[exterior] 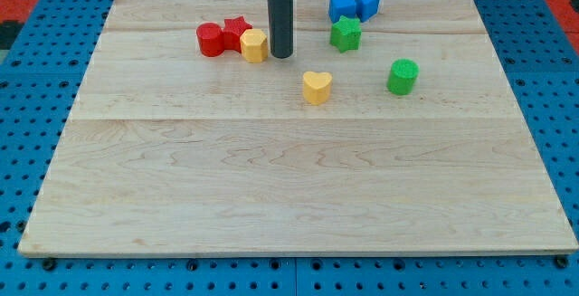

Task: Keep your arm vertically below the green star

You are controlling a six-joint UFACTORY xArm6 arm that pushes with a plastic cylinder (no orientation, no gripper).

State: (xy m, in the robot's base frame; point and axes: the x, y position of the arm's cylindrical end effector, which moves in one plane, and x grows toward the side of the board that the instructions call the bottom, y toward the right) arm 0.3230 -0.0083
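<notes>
The green star (345,33) lies near the view's top, right of centre. My tip (281,55) rests on the board to the star's left, about one block width away, and just right of a yellow hexagon block (254,45), almost touching it. The rod rises straight up out of the view's top.
A red cylinder (210,39) and a red star (236,32) sit left of the yellow hexagon. Two blue blocks (343,6) (366,3) lie just above the green star. A yellow heart (317,87) and a green cylinder (403,76) lie lower. The wooden board (289,187) sits on blue pegboard.
</notes>
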